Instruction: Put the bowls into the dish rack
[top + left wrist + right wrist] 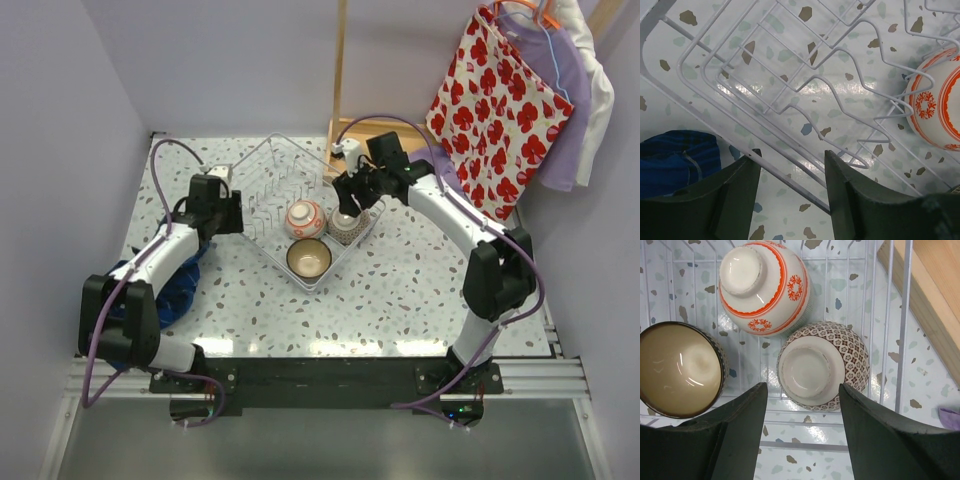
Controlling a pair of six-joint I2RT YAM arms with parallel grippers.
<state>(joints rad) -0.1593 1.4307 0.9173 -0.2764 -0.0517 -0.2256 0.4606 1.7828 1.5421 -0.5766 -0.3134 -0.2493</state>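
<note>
The white wire dish rack [262,172] sits at the table's middle back and holds three bowls. A red-patterned bowl [305,218] lies upside down; it also shows in the right wrist view [765,287] and the left wrist view [937,107]. A brown net-patterned bowl [347,227] lies upside down [822,365] beside it. A brown glazed bowl [309,258] stands open side up [680,369]. My right gripper [350,190] is open and empty just above the net-patterned bowl [802,390]. My left gripper [232,210] is open and empty at the rack's left edge [792,157].
A blue cloth [178,275] lies at the left under my left arm and shows in the left wrist view [675,160]. A wooden box [350,130] and post stand behind the rack; the box also shows in the right wrist view [932,295]. A red-flowered bag [495,105] hangs at the right.
</note>
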